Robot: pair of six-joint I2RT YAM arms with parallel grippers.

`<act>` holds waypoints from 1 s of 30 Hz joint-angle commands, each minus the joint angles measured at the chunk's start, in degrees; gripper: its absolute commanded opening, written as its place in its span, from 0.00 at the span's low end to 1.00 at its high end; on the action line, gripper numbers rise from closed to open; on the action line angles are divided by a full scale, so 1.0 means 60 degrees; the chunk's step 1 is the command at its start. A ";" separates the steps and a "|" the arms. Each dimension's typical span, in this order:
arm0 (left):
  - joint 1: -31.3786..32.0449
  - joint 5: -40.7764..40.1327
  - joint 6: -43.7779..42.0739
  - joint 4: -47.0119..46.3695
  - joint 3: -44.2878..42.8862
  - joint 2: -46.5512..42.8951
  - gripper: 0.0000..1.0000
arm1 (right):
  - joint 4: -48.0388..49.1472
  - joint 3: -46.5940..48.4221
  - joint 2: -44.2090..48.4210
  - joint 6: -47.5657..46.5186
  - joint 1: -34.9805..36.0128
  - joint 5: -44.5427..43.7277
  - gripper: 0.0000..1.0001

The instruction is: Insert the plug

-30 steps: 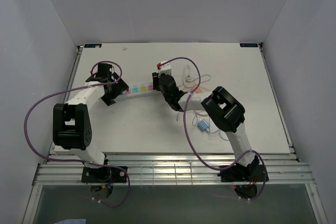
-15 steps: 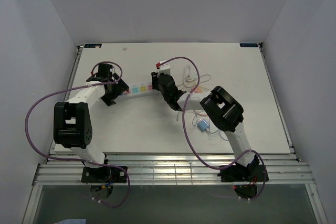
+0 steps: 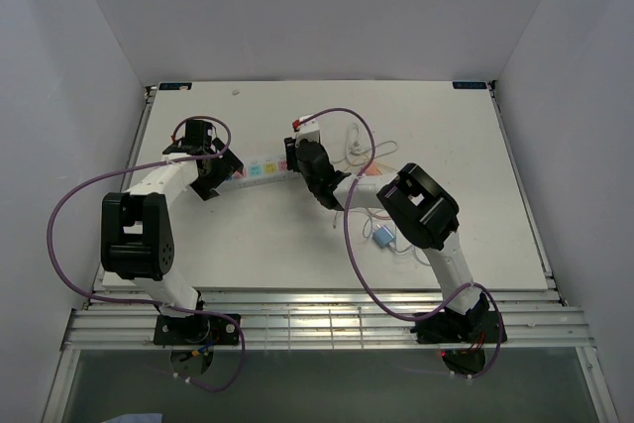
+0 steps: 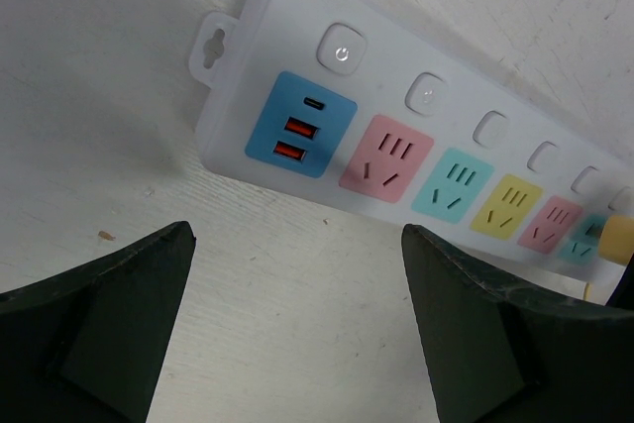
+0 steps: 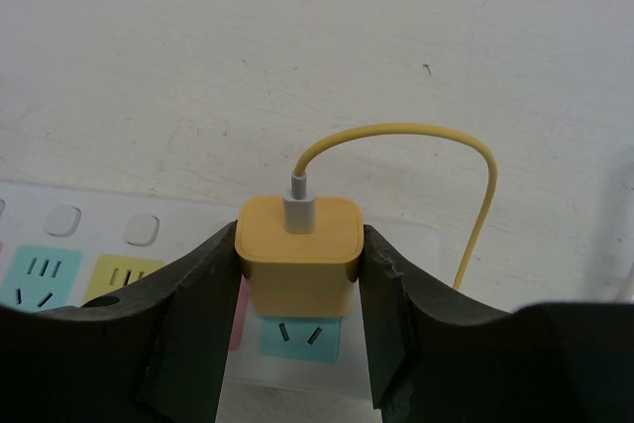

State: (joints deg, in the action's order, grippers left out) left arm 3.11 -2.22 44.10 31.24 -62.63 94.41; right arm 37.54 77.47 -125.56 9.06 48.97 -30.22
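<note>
Plug [image 5: 297,255] first: a yellow block clamped square in my right gripper [image 5: 298,289], one finger flat on each side face. Its yellow cable [image 5: 451,141] loops off the top connector and away to the right. Right beneath it is the power strip [image 5: 94,230], and the teal socket [image 5: 297,336] peeks out just under the plug's lower edge, two slanted slots showing. So the plug is over that socket, near the strip's right end. From my wrist view I can't tell whether the prongs have met the slots or hang just clear, since the block hides them.

The step, as I judge it, is the press-in. To do it well I want the plug upright, its body parallel to the strip's long edge and centred on the teal face. Then push straight down with no twist, grip firm so the block doesn't slide up between my fingers. The cable loop looks slack enough not to drag me sideways.

Over on the far side, my left gripper [image 4: 297,245] stands wide apart with nothing in it. It sits just beside the strip's left end, by the blue USB panel [image 4: 300,124]. It isn't touching the strip, but it's handy for pinning it if the strip shifts on the table [image 4: 327,304].
</note>
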 commanded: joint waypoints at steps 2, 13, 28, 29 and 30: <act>-0.0050 -0.0070 -0.0084 -0.0095 -0.0211 -0.0208 0.98 | -0.0660 0.0067 0.0110 0.0130 0.0158 -0.0120 0.08; -0.0050 0.0077 -0.0040 -0.0037 0.0140 -0.0603 0.98 | -0.0690 -0.1294 0.0858 0.0437 0.0568 -0.0515 0.08; -0.0050 0.0296 0.0063 -0.0286 0.1034 -0.1116 0.98 | 0.0466 -0.2627 -0.0006 0.1346 0.1037 -0.1292 0.08; -0.0050 0.0311 0.0063 -0.0286 0.1078 -0.1131 0.98 | 0.0801 -0.2774 -0.0006 0.1216 0.1052 -0.1234 0.08; -0.0050 0.0311 0.0106 -0.0315 0.1122 -0.1145 0.98 | 0.0978 -0.3065 -0.0006 0.1055 0.1081 -0.1190 0.08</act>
State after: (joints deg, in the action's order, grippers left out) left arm 3.09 -0.99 44.10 29.43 -57.39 89.69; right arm 48.29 64.69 -121.45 14.55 53.82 -38.24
